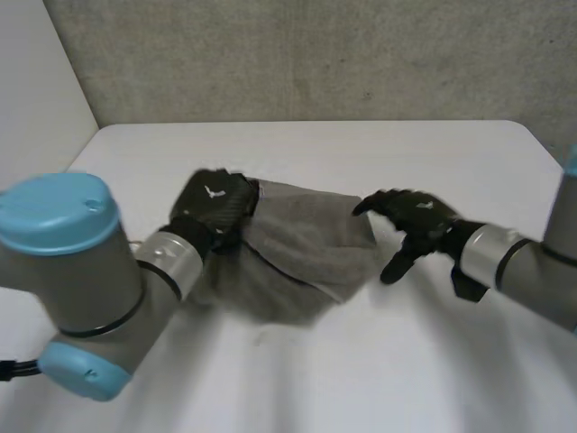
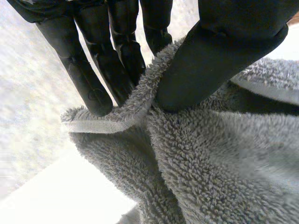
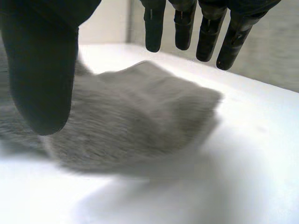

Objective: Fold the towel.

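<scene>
1. At the near edge, one white table (image 1: 361,388) offers a wide strip of open surface, running from its front edge up to the cloth.
2. On the near left, the left arm (image 1: 81,280) reaches forward over that strip.
3. In the middle of the table is one grey towel (image 1: 302,257). It is bunched and partly doubled over, and its near edge hangs just above the table.
4. The left hand (image 1: 215,209) is at the towel's left end. In the left wrist view its fingers (image 2: 96,84) and thumb pinch a hemmed edge of the towel (image 2: 205,168), and the terry is pushed up into a ridge between them.
5. The right hand (image 1: 416,221) sits just beside the towel's right edge without touching it. In the right wrist view its fingers (image 3: 205,37) are straight and spread well away from the thumb, holding nothing, and the towel (image 3: 140,107) lies beyond the palm.
6. To the right of that hand the table is open out to its side edge.
7. Beyond the towel, more open table runs to the far edge, which has a rounded corner at the right.
8. Farthest back stands one grey wall (image 1: 315,54).
</scene>
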### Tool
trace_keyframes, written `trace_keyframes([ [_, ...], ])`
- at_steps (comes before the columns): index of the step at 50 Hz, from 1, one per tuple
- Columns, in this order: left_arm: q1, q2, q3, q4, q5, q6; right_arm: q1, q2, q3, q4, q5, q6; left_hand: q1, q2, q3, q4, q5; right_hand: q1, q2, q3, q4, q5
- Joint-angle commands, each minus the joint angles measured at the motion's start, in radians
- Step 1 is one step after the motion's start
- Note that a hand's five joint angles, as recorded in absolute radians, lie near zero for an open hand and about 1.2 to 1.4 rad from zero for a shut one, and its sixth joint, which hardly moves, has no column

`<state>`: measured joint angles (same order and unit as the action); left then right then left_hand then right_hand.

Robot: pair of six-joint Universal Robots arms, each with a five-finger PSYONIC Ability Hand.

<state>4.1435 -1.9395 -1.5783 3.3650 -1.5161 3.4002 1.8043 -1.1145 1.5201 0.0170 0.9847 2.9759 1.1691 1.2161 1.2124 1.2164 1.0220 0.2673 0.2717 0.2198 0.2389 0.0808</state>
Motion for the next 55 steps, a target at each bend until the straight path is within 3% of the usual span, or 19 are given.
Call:
trace_keyframes([
  [1, 0.0, 0.21, -0.054, -0.048, -0.044, -0.001, -0.105, -0.019, -0.009, -0.002, 0.008, 0.135, 0.227, 0.18, 0.184, 0.18, 0.2, -0.088, -0.093, -0.041, -0.06, -0.076],
  [10, -0.011, 0.358, -0.043, -0.098, -0.09, -0.006, -0.092, -0.016, 0.041, -0.029, 0.003, 0.143, 0.227, 0.18, 0.184, 0.18, 0.2, -0.056, -0.061, -0.009, -0.028, -0.044],
  [18, -0.031, 0.393, -0.011, -0.101, -0.173, -0.002, 0.02, 0.004, 0.1, -0.137, 0.12, 0.27, 0.227, 0.18, 0.184, 0.18, 0.2, 0.076, 0.072, 0.124, 0.104, 0.088],
  [23, -0.055, 0.396, 0.014, -0.101, -0.208, 0.001, 0.067, -0.005, 0.136, -0.152, 0.187, 0.318, 0.227, 0.18, 0.184, 0.18, 0.2, 0.433, 0.428, 0.48, 0.461, 0.445],
  [26, -0.071, 0.399, 0.03, -0.101, -0.211, 0.001, 0.082, -0.008, 0.147, -0.155, 0.195, 0.321, 0.227, 0.18, 0.184, 0.18, 0.2, 0.537, 0.533, 0.584, 0.565, 0.549],
  [28, -0.075, 0.401, 0.041, -0.101, -0.211, 0.002, 0.105, -0.011, 0.166, -0.166, 0.189, 0.322, 0.227, 0.18, 0.184, 0.18, 0.2, 0.765, 0.76, 0.812, 0.793, 0.777],
  [30, -0.077, 0.404, 0.054, -0.101, -0.21, 0.002, 0.116, -0.013, 0.173, -0.169, 0.181, 0.324, 0.227, 0.18, 0.184, 0.18, 0.2, 0.789, 0.785, 0.837, 0.818, 0.801],
  [34, -0.088, 0.412, 0.081, -0.101, -0.211, 0.002, 0.144, -0.013, 0.163, -0.17, 0.158, 0.334, 0.227, 0.18, 0.184, 0.18, 0.2, 0.578, 0.574, 0.626, 0.606, 0.59],
  [36, -0.095, 0.415, 0.086, -0.101, -0.211, 0.002, 0.177, -0.002, 0.132, -0.19, 0.134, 0.373, 0.227, 0.18, 0.184, 0.18, 0.2, -0.044, -0.049, 0.003, -0.016, -0.032],
  [44, -0.138, 0.424, 0.086, -0.101, -0.216, -0.001, 0.274, 0.143, -0.09, -0.239, 0.13, 0.509, 0.227, 0.18, 0.184, 0.18, 0.2, -0.093, -0.097, -0.045, -0.064, -0.081],
  [55, -0.175, 0.471, 0.067, -0.111, -0.262, -0.001, 0.388, 0.335, -0.391, -0.247, 0.149, 0.552, 0.227, 0.18, 0.184, 0.18, 0.2, -0.093, -0.097, -0.045, -0.064, -0.081],
])
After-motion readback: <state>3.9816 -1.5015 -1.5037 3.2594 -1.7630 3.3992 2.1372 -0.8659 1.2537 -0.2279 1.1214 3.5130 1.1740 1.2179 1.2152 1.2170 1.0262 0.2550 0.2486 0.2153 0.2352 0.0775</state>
